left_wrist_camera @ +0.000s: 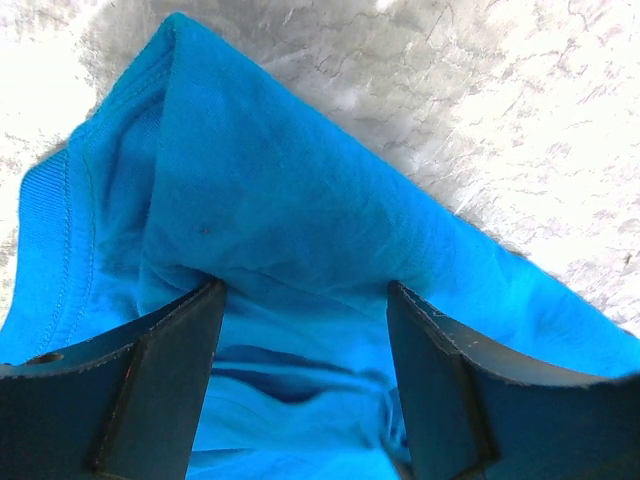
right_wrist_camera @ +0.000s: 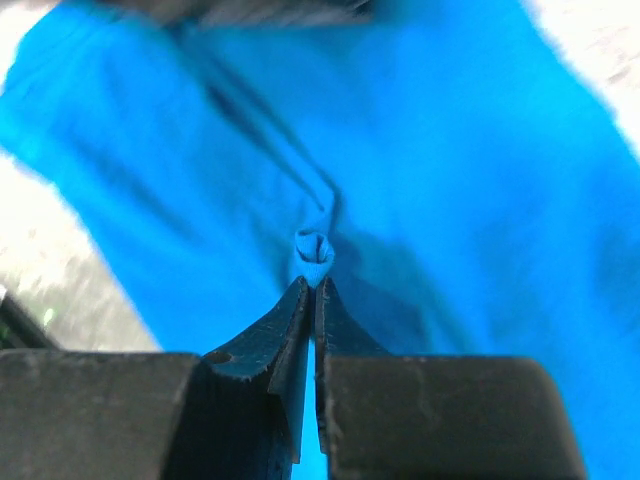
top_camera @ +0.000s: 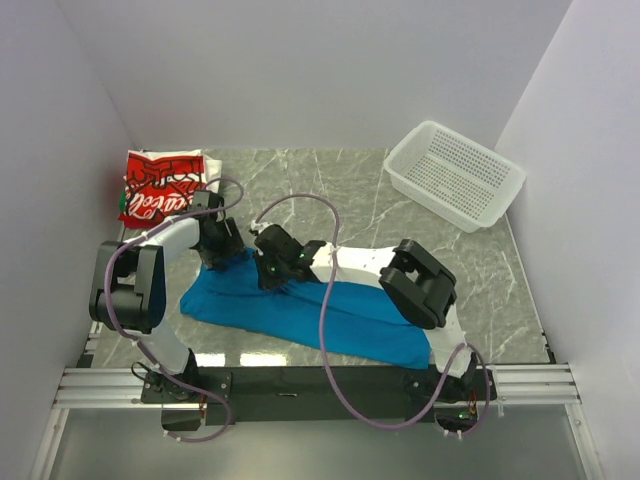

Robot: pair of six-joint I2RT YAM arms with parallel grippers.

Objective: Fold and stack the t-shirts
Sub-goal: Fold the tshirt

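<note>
A bright-blue t-shirt (top_camera: 350,322) lies crumpled in a long band across the near half of the marble table. My right gripper (top_camera: 276,280) is over its middle. In the right wrist view this gripper (right_wrist_camera: 313,287) is shut on a small pinched fold of the blue t-shirt (right_wrist_camera: 314,247). My left gripper (top_camera: 218,250) is at the shirt's left end. It stands open (left_wrist_camera: 305,290), and its two fingers straddle a raised ridge of the blue cloth (left_wrist_camera: 280,180) without closing on it. A folded red-and-white t-shirt (top_camera: 160,186) with white lettering rests at the back left corner.
A white perforated basket (top_camera: 455,175) sits at the back right, tilted against the corner. Grey walls close in the table on the left, back and right. Bare marble (top_camera: 330,190) shows between the shirts and the basket.
</note>
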